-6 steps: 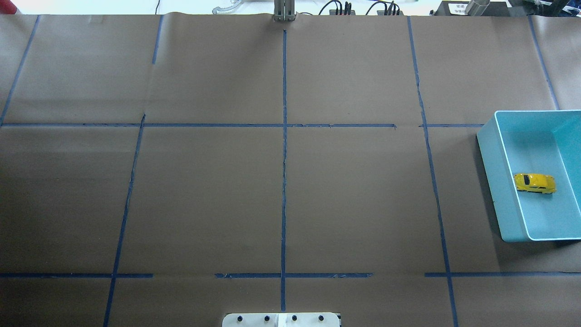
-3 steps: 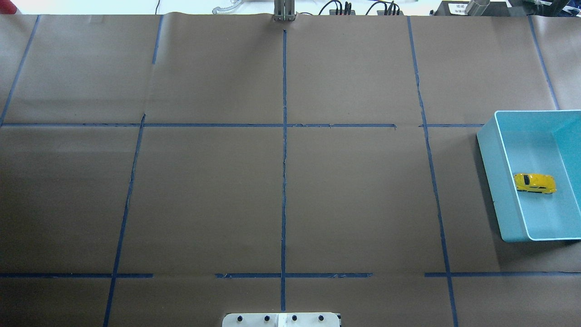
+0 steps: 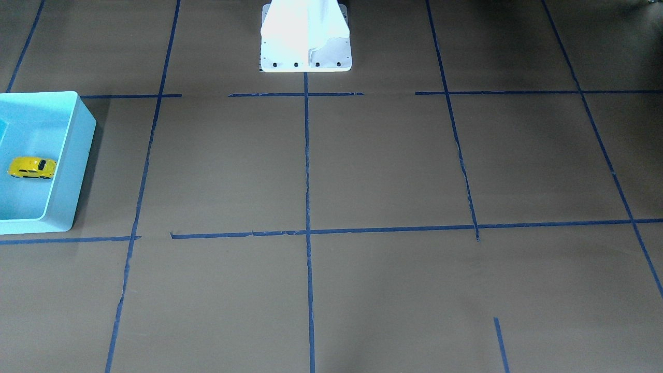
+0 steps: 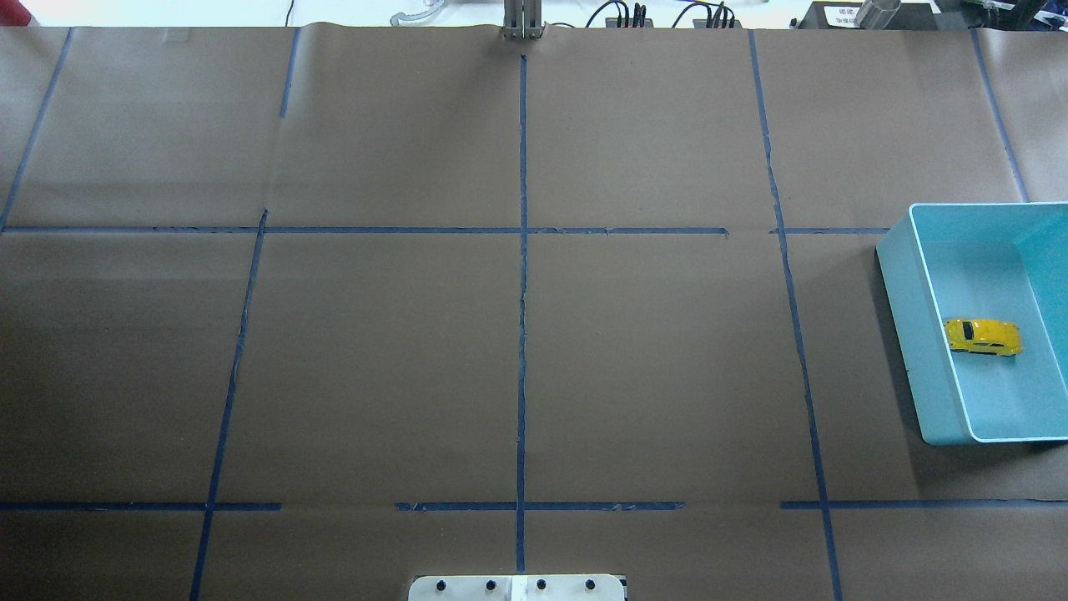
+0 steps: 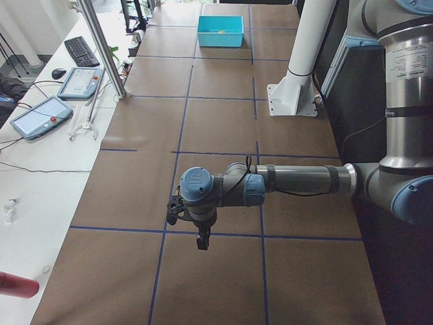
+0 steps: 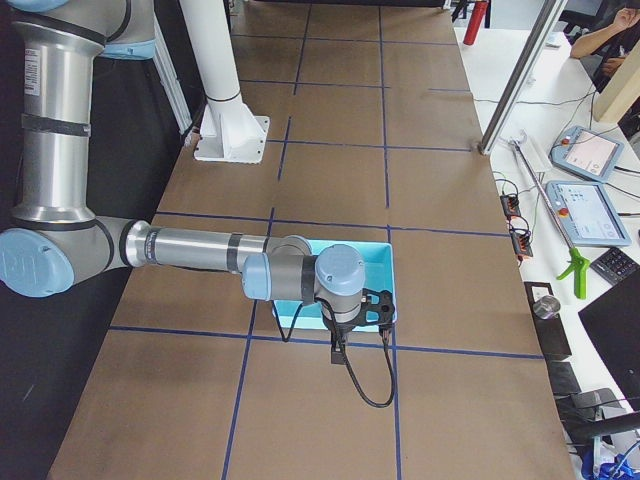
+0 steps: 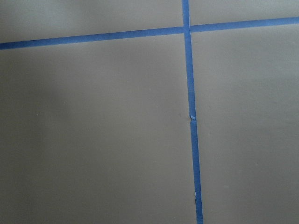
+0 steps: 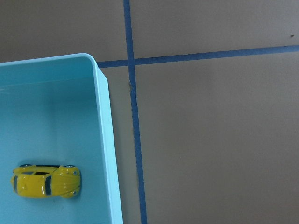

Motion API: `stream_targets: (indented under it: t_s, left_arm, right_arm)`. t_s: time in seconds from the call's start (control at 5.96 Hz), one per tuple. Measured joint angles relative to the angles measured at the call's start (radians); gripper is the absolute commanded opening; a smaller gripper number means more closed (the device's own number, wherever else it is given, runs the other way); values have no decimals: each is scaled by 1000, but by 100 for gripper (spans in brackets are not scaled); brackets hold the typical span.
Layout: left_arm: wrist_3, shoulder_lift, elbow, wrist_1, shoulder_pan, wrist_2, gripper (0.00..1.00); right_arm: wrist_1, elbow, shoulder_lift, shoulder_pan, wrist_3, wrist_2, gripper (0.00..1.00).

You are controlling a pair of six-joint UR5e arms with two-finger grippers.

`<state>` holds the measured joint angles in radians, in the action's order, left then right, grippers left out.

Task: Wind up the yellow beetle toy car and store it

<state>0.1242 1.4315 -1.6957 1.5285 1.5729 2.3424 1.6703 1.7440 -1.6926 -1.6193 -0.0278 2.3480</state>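
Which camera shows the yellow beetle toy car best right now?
Right wrist-mounted: the yellow beetle toy car shows largest there, windows and wheels clear. Overhead and front-facing show it small inside the turquoise bin; the side views do not resolve it; left wrist misses it.

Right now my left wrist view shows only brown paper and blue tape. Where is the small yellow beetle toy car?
Observer: The small yellow beetle toy car lies inside the turquoise plastic bin, on the robot's right side.
Operator: Is anything gripping it?
Observer: No, nothing touches it in the overhead view.
Operator: Where is the right arm?
Observer: The right arm hangs above the bin's corner. Its wrist camera looks down on the car. Whether its fingers are open, I cannot tell.
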Motion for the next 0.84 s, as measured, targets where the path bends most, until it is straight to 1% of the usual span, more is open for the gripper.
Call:
stream_targets:
  t_s: [0.17,0.34,0.84]
  left_arm:
    - [0,2,0,1,0,0,100]
    - [-2,7,6,1,-1,0,100]
    - [7,20,20,2,-2,-3,100]
  right_arm:
    - [56,43,1,0,8,-6,100]
    - [74,64,-2,1,13,-18,100]
    - [78,53,-8,3,17,-61,100]
